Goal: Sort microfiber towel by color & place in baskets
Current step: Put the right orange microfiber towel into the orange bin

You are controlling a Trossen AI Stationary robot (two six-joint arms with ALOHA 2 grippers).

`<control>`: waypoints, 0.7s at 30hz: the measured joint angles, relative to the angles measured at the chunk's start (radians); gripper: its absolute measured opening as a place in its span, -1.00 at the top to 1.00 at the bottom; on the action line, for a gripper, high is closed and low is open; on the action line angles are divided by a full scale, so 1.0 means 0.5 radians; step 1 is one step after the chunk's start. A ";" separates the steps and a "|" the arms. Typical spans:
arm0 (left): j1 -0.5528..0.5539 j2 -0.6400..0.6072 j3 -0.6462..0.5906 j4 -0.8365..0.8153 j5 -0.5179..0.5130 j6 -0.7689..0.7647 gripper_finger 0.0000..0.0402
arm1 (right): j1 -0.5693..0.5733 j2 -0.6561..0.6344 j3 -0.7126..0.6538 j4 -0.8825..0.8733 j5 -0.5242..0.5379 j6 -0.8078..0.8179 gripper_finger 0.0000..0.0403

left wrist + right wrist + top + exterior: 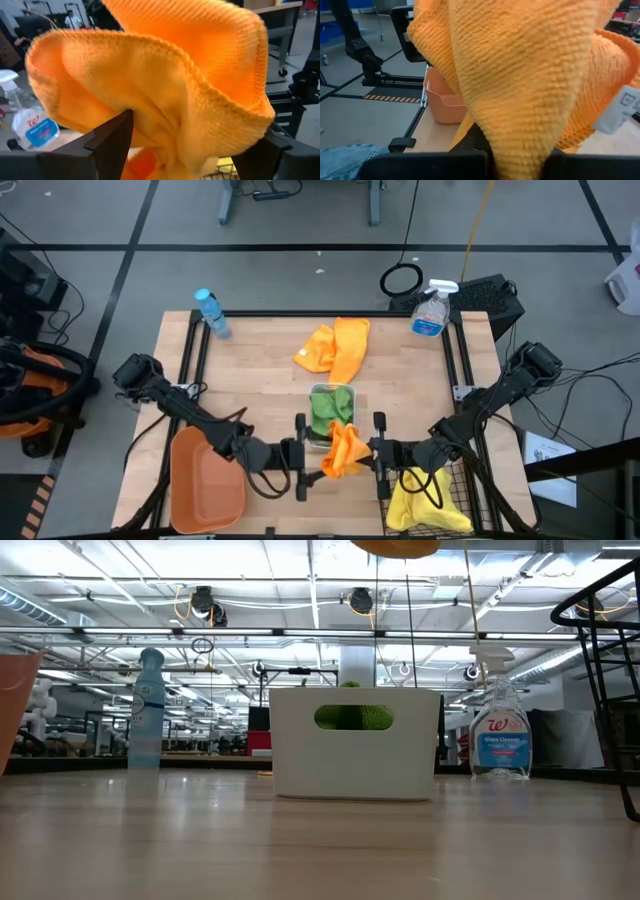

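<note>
The wooden counter (260, 370) carries three baskets along its near edge: an orange tub (205, 480) at the near left corner, a black wire basket (450, 495) at the near right corner with a yellow towel (425, 505) in it, and a small white bin (330, 415) between them, holding a green towel (328, 408). The sorting looks partly done, each colour kept to its own basket. Another orange towel (338, 348) lies loose toward the far edge, not yet sorted. A water bottle (212, 313) and a spray bottle (430, 310) stand at the far corners, clear of the work.

Both arms meet above the near edge, just in front of the white bin. An orange towel (345, 450) hangs between them, off the counter. The left end effector (195, 150) is partly open around its folds, and the right end effector (517, 157) is closed on it, probably mid-handover, since the orange tub sits on the left arm's side.
</note>
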 joint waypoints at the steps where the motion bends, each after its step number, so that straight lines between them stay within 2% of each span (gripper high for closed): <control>1: 0.005 0.000 0.000 0.016 0.000 0.032 -0.48 | 0.000 0.000 0.000 0.000 0.000 0.000 0.93; 8: 0.044 0.002 0.000 0.075 0.062 0.168 -0.46 | -0.028 0.000 0.000 0.000 -0.001 0.025 0.93; 13: 0.094 0.002 0.000 0.054 0.271 0.182 -0.27 | -0.057 0.001 0.000 -0.005 -0.012 0.047 0.93; 16: 0.121 0.002 0.000 -0.003 0.270 0.196 0.02 | -0.058 0.027 0.000 -0.007 -0.011 0.048 0.93; 21: 0.132 0.003 0.000 -0.027 0.278 0.243 0.82 | -0.055 0.063 -0.001 -0.004 -0.011 0.047 0.93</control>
